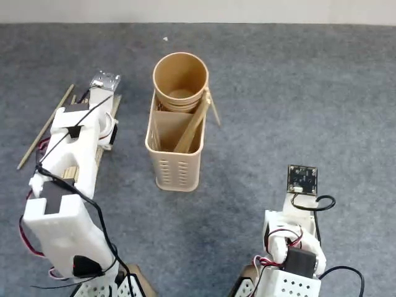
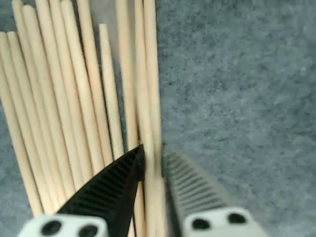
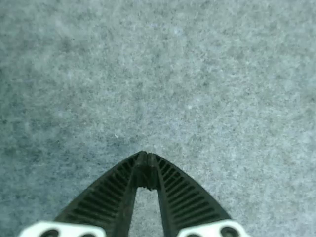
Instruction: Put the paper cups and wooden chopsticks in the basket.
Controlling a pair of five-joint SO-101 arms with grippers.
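On the grey carpet (image 1: 309, 93), left of the basket (image 1: 176, 170) that holds the paper cups (image 1: 180, 74), your left gripper (image 2: 153, 159) is pinched narrowly on two wooden chopsticks (image 2: 148, 89) at the edge of the pile. Your right gripper (image 3: 146, 159) is closed on nothing, well apart.

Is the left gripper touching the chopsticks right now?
Touching. In the left wrist view, the left gripper is closed around chopsticks, which run between its two sides with no visible gap.

Beige basket (image 1: 176, 170), tan cups (image 1: 180, 79), pale chopsticks (image 2: 74, 98), grey carpet (image 1: 309, 93)
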